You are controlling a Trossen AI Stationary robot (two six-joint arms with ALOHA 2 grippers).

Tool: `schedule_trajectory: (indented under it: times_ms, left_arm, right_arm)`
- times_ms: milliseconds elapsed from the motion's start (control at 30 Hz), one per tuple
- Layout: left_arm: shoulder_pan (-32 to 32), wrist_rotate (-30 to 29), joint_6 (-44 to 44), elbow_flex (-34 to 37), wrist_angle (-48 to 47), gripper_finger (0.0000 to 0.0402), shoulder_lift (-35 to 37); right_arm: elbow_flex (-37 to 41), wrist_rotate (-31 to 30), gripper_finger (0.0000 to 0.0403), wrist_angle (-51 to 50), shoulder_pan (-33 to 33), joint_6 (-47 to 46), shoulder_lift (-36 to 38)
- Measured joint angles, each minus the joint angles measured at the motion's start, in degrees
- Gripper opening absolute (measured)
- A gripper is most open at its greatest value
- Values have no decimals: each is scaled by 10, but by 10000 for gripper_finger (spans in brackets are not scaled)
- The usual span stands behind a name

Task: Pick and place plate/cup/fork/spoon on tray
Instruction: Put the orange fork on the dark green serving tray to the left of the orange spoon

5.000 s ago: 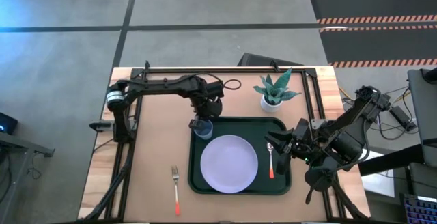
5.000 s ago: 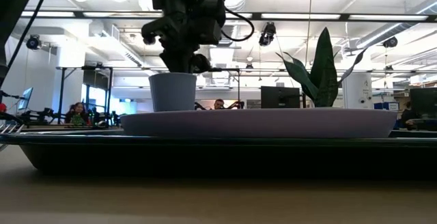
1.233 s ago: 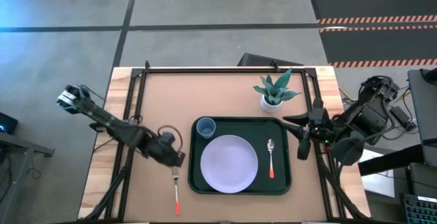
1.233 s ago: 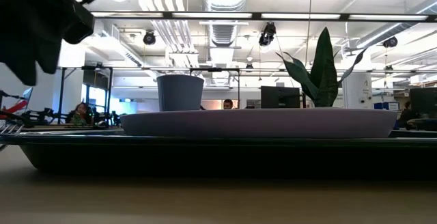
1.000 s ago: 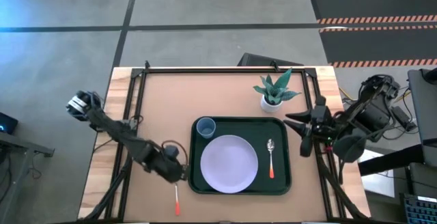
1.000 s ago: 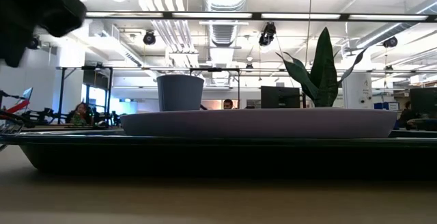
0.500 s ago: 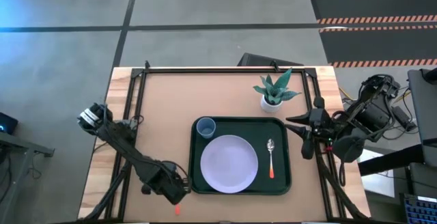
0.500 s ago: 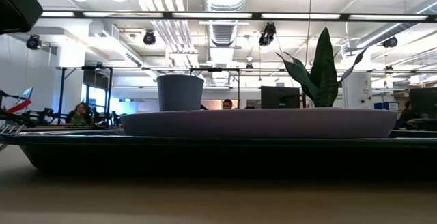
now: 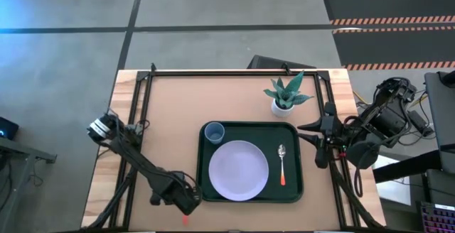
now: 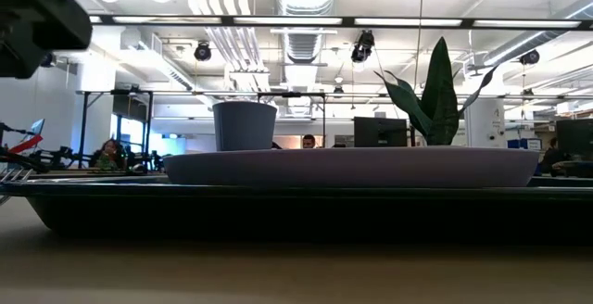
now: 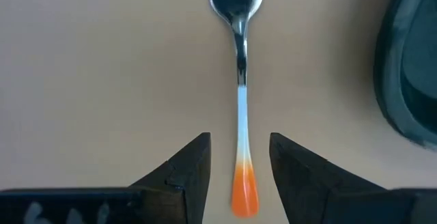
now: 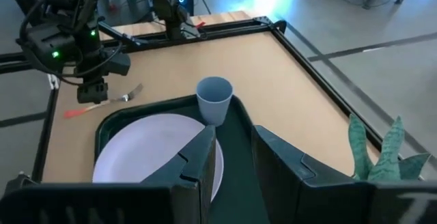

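High view shows us the table (image 9: 163, 119) filling the middle of the frame, and on it, right of centre, the tray (image 9: 249, 196). We see the plate (image 9: 239, 170) lying flat in the middle of the tray, the cup (image 9: 214, 132) upright in the tray's upper left corner, and the spoon (image 9: 282, 163) along its right side, bowl toward the top of the frame. A potted plant (image 9: 285, 95) stands just above the tray's upper right corner.

At the lower left, just beside the tray, the left gripper (image 9: 186, 203) hangs over the fork (image 11: 240, 91), which lies on the table. Its fingers (image 11: 183, 169) are apart, one on each side of the orange handle, not touching it.

At the right edge the right gripper (image 9: 318, 140) waits off the tray, its fingers also parted.
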State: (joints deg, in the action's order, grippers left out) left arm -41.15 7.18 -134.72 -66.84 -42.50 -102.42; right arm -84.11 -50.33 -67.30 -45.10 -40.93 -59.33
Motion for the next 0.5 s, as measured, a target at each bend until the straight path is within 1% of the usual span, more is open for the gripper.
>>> schedule_trajectory:
  times_ms: [233, 400, 500]
  left_arm:
    - [4, -5, -14, 0, 3, 132, -18]
    - [9, -65, -16, 5, 25, 132, -28]
    - [14, -69, -13, 6, 28, 132, -32]
  right_arm:
    - [0, 0, 86, 1, 0, 10, 0]
    - [0, 0, 86, 0, 0, 11, 0]
    - [0, 0, 86, 0, 0, 11, 0]
